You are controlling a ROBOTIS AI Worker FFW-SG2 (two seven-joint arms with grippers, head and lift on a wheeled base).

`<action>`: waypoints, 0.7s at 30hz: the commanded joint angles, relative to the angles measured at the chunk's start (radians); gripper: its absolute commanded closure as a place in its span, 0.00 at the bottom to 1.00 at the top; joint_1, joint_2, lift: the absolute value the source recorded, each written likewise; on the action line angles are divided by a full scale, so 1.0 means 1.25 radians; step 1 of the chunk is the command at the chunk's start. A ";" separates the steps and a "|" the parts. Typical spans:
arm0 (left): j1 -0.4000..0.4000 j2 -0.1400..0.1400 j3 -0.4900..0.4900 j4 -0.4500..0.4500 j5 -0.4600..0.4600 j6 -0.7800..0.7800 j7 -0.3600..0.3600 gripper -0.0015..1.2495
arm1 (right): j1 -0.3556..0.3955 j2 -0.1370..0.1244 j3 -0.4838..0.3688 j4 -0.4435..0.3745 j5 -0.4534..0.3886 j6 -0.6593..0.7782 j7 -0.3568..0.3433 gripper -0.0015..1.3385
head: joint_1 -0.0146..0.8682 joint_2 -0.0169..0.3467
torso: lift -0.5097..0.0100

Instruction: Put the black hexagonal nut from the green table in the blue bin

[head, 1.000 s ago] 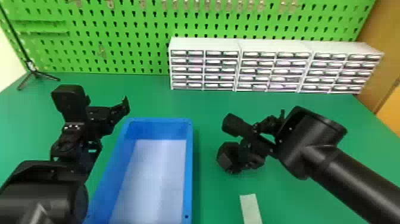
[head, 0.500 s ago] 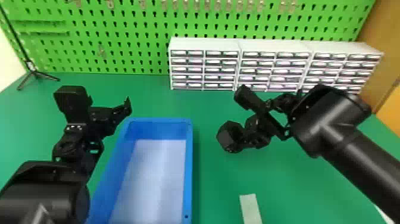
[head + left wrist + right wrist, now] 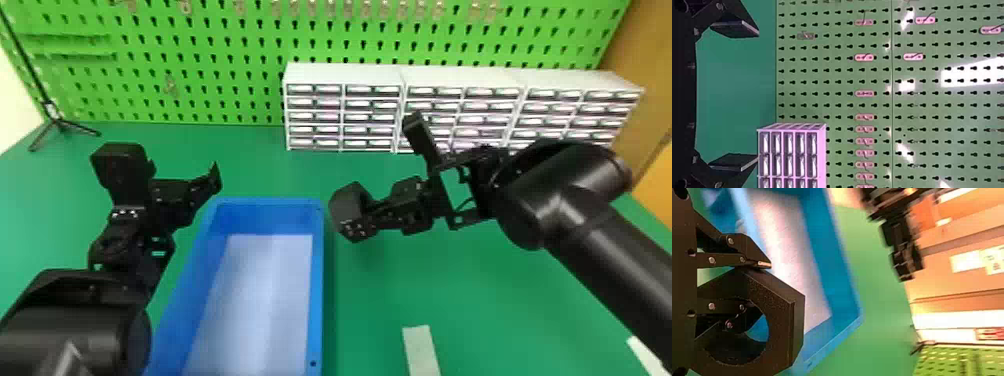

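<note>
The right claw (image 3: 748,284) is pinching the black hexagonal nut (image 3: 779,321) by just one side. One finger is pressing on the outside, and the other is maybe poking into the hole; it is too dark in there to be sure. Most of the nut is hanging off to one side of that pinch. So it could be tipping or twisting if the arm is going fast, because the weight is pulling unevenly. It could be slipping right off if the squeeze is getting too weak.

The nut is floating above the green table (image 3: 500,300), near the right side of the blue bin (image 3: 316,280). It is not hanging over the inside of the bin, so the big job now is carrying it across. If the claw is letting go too soon, the nut could be landing on the table or bouncing off the edge. If the arm is moving too low, the nut could be bumping the wall and getting knocked loose. At the drop, the finger in the hole could be catching and dragging the nut along.

Farther out, the left claw (image 3: 752,96) is waiting wide open past the other side of the bin. The two arms could be bumping if the right one is reaching too far over.
</note>
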State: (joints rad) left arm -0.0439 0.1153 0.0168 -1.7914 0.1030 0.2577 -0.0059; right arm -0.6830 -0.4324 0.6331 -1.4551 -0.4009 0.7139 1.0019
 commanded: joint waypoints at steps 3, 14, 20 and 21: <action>-0.002 0.000 -0.002 0.002 0.000 0.000 0.001 0.13 | -0.003 0.031 0.002 0.003 -0.101 -0.030 -0.012 0.77 | 0.79 0.12 | 0.80; 0.000 0.001 0.001 0.003 0.002 0.000 0.000 0.13 | -0.019 0.098 0.026 0.007 -0.063 -0.069 -0.020 0.77 | 0.79 0.12 | 0.80; 0.000 0.000 0.005 0.003 0.004 0.000 0.000 0.13 | -0.038 0.131 0.059 0.007 0.018 -0.091 -0.020 0.77 | 0.79 0.12 | 0.80; 0.000 0.000 0.005 0.003 0.004 0.000 0.000 0.13 | -0.040 0.135 0.067 0.007 0.026 -0.093 -0.020 0.77 | 0.79 0.12 | 0.80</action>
State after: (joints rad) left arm -0.0448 0.1154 0.0216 -1.7870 0.1070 0.2577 -0.0060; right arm -0.7212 -0.2855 0.6854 -1.4466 -0.4245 0.6135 0.9771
